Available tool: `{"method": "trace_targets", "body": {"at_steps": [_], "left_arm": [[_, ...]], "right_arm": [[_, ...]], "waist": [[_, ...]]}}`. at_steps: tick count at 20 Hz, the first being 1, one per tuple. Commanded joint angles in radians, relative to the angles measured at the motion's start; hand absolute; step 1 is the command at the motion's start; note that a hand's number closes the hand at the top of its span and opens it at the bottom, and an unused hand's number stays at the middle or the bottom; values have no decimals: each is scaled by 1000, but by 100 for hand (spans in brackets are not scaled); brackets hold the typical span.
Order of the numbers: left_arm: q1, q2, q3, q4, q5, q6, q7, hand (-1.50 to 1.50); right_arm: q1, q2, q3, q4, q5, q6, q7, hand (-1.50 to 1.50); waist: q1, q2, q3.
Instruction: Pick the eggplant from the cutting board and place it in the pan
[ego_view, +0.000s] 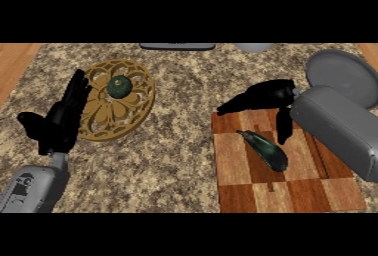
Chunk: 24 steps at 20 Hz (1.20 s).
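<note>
The eggplant (266, 150) lies diagonally on the cutting board (284, 192), just near of the right hand (262, 95), whose fingers are spread apart; the pan (343, 75) sits far right.

The wooden cutting board (288, 170) lies on the speckled bench (184, 150), and the rest is placed from it. The dark eggplant (266, 150) lies slanted on the board's middle, untouched. Above the board's far edge hangs the right hand (262, 97), fingers spread and relaxed, one pointing down over the wood just beside the eggplant. The grey pan (343, 75) sits beyond the board's far right corner (partly hidden by the forearm). Well left of the board lies an ornate golden trivet (118, 107) bearing a small green object (118, 86); the left hand (63, 117) rests open beside it.
</note>
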Motion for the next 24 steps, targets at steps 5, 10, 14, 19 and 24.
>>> {"method": "trace_targets", "body": {"at_steps": [5,10,14,19,24], "left_arm": [[-41,11,43,28,6,-28,27,0],[16,-13,29,-24,-18,-15,22,0],[29,7,35,-66,-16,-46,35,0],[-5,-20,68,27,-18,-52,13,0],[27,-32,48,-62,-50,-26,64,0]], "right_arm": [[-34,6,82,67,155,32,-159,-150],[42,31,98,75,210,-41,-158,-150],[-12,89,78,137,208,6,-158,-150],[64,110,83,45,271,-37,-83,-150],[61,112,93,122,331,-37,-141,-150]], "waist": [[-12,-2,0],[-12,-5,0],[0,-4,0],[-23,-6,-1],[-13,-6,0]]}}
